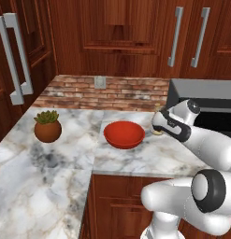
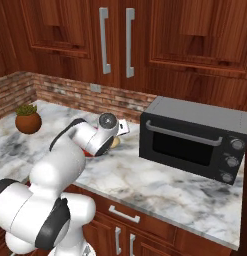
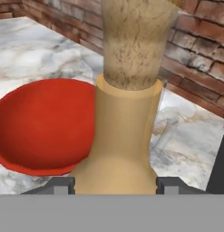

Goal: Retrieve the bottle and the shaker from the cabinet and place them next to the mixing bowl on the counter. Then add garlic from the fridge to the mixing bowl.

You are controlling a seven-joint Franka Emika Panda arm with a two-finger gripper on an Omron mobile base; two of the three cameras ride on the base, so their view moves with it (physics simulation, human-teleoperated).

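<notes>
Gripper (image 3: 115, 183) sits low over the bench, jaws partway closed w/ the bottle (image 3: 124, 118) between them, one finger tip each side of its bulbous base; looks like a hold on the base, tho actual pad contact is hidden at the frame's bottom edge. Bottle is upright, tan body w/ a speckled stopper-like top, just beside the mixing bowl (image 3: 43, 127), nearly touching its rim; whether its base is already down on the marble I can't tell. Handling, my guess: rigid, light, smooth-sided, so prob. a bit slippery; bottom-heavy shape w/ thin neck, but it could still tip if let go while tilted. Best hold is the wide base or the lower neck, not the stopper. Bowl is glossy, shallow, stiff, likely slides if nudged. Further out on the bench (image 1: 51, 158): potted plant (image 1: 47, 126) well apart to the left, microwave (image 2: 192, 137) to the right, brick backsplash w/ an outlet and wood cabinet doors behind. Count: 1 bottle, 1 bowl, 1 plant pot, 1 microwave.
</notes>
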